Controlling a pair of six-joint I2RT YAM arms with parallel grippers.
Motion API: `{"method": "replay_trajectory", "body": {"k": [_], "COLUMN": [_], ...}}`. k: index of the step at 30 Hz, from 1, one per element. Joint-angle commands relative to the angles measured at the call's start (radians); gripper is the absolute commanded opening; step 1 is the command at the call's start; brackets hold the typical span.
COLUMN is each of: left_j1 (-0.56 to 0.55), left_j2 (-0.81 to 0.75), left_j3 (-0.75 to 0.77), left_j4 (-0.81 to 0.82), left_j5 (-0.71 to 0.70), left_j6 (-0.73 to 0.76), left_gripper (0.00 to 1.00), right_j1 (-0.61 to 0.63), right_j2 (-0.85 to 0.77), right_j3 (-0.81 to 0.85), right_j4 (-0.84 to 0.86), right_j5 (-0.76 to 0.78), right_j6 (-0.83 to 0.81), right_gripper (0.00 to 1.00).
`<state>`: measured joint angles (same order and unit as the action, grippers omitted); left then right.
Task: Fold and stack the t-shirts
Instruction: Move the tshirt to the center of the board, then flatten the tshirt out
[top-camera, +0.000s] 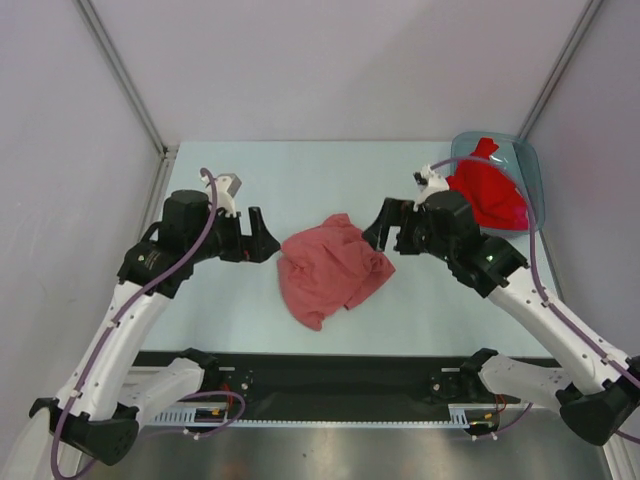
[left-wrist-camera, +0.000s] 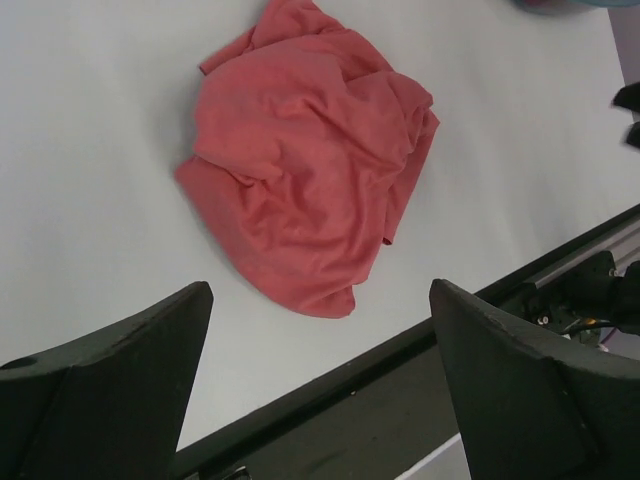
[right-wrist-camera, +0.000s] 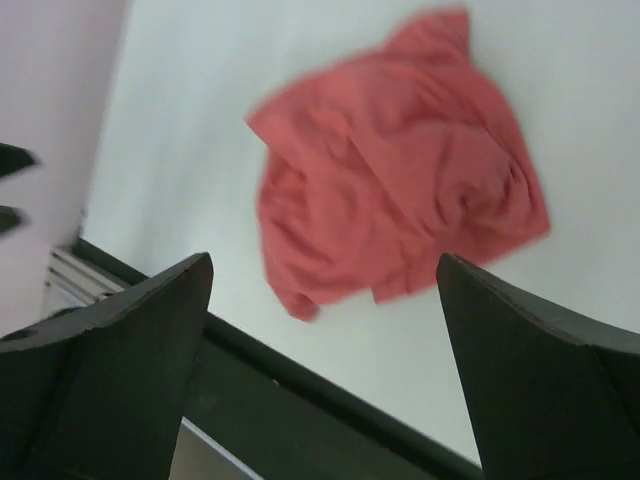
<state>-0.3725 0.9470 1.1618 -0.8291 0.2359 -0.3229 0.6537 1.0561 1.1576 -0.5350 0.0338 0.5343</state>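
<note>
Left gripper (top-camera: 266, 238) and right gripper (top-camera: 377, 231) hung wide open and empty, either side of a crumpled salmon-pink t-shirt (top-camera: 328, 270) lying mid-table (top-camera: 300, 180). A red t-shirt (top-camera: 488, 195) filled a translucent bin (top-camera: 533, 170) at the far right corner, well apart.

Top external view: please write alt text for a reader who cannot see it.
A crumpled salmon-pink t-shirt lies on the table between the left arm and the right arm, both with jaws open and empty. A red t-shirt sits in a blue-grey bin at the far right corner.
</note>
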Motion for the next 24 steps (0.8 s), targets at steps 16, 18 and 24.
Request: {"method": "replay_trajectory", "body": {"k": [16, 18, 24], "left_j1": [-0.387, -0.407, -0.411], "left_j2": [0.545, 0.556, 0.582], "left_j3": [-0.154, -0.177, -0.263], "left_j4": [0.07, 0.082, 0.169], "left_j5": [0.072, 0.072, 0.114], "left_j6": [-0.14, -0.165, -0.194], "left_gripper": [0.68, 0.77, 0.77], "right_j1": [-0.132, -0.1, -0.057], "right_j2": [0.263, 0.286, 0.37], "right_j3": [-0.378, -0.398, -0.446], "right_j4": [0.121, 0.15, 0.28], "right_j5": [-0.465, -0.471, -0.486], "right_j6": [0.065, 0.088, 0.156], "right_gripper": [0.54, 0.59, 0.61]}}
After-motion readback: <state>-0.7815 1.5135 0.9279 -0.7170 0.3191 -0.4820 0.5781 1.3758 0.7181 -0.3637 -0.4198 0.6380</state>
